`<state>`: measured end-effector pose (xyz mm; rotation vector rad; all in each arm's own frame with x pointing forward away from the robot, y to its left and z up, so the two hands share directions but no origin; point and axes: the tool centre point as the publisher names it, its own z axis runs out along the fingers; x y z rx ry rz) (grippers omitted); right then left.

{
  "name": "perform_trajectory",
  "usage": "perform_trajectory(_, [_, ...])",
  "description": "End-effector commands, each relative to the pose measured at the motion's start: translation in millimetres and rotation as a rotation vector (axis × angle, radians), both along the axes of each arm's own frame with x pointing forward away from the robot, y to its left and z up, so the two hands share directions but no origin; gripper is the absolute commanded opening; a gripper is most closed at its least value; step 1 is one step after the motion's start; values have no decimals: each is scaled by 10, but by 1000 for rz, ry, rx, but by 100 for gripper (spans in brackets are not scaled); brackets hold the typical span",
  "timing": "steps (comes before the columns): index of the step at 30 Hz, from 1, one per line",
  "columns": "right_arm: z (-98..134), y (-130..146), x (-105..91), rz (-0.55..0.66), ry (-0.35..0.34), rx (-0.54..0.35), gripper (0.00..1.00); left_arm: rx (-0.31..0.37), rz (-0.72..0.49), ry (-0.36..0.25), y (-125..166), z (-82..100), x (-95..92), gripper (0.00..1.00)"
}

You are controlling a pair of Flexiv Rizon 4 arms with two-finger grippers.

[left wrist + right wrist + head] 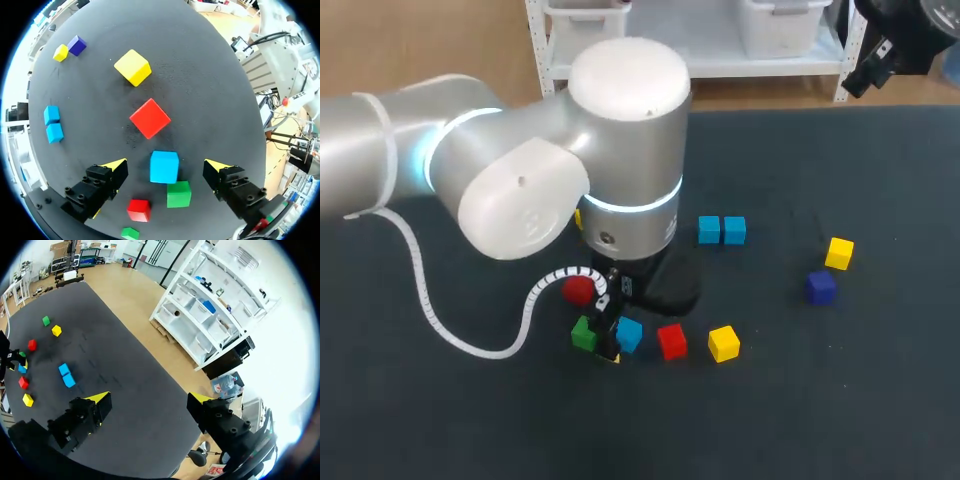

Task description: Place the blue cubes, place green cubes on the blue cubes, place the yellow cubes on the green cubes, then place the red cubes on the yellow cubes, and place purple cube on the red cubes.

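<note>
Fingers of the left claw stand wide apart either side of a blue cube. Right claw gapes empty.

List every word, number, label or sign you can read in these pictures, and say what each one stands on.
None can be read in any view.
Light blue cube, large red cube ahead of it, large yellow cube, green cube: plain faces, no marks.
Silver-grey round casing of the left arm: no print visible.
</note>
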<state>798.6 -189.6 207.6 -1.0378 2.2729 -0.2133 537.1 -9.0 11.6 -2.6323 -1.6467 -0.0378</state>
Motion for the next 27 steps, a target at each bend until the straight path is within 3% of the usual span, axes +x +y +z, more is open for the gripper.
perform_trajectory(1, [-11,2,-19,-4,-8,-1,100,-20,0,-15,63,-54,-41,100])
perform_trajectory(9, [-11,2,-19,-4,-8,-1,100,-19,19,-14,108,-134,-22,100])
perform_trajectory(10, [-11,2,-19,-4,-8,-1,100,-24,21,-13,107,-136,-23,91])
perform_trajectory(14, [-11,2,-19,-4,-8,-1,100,-35,23,-11,103,-134,-21,85])
perform_trajectory(17, [-11,2,-19,-4,-8,-1,100,-41,20,-9,92,-129,-13,49])
perform_trajectory(19, [-11,2,-19,-4,-8,-1,100,-42,17,-9,83,-124,-9,42])
perform_trajectory(21, [-11,2,-19,-4,-8,-1,100,-41,16,-9,80,-120,-4,22])
perform_trajectory(23, [-11,2,-19,-4,-8,-1,100,-42,16,-9,79,-117,-1,16])
perform_trajectory(25, [-11,2,-19,-4,-8,-1,100,-41,16,-8,76,-115,5,0])
perform_trajectory(27, [-11,2,-19,-4,-8,-1,100,-41,16,-5,71,-109,12,0])
